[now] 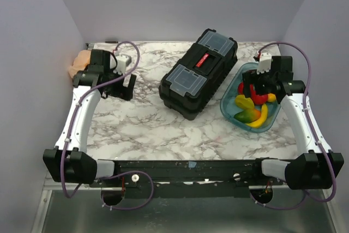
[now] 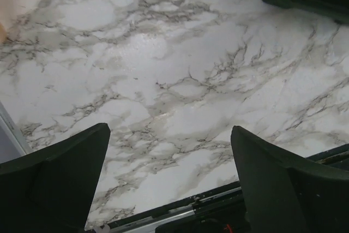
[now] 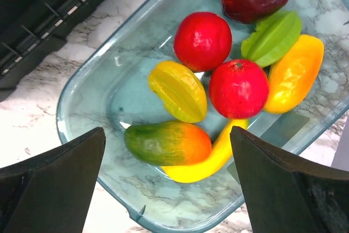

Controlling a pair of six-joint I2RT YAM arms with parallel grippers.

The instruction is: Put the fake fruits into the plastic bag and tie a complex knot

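Peach plastic bag (image 1: 79, 63) mostly hidden behind left gripper (image 2: 169, 130); right gripper (image 3: 168, 130) over glossy toy fruits (image 3: 203, 41); both jaws wide, empty.

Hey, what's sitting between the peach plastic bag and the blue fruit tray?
In the top view, the black toolbox lies between the plastic bag and the tray, with the left gripper just beside the bag.

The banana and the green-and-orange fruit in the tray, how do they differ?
The banana is all yellow; the green-and-orange fruit fades between two colours. The banana is long and curved; the green-and-orange fruit is a plump oval overlapping it. Both are glossy, in the blue tray.
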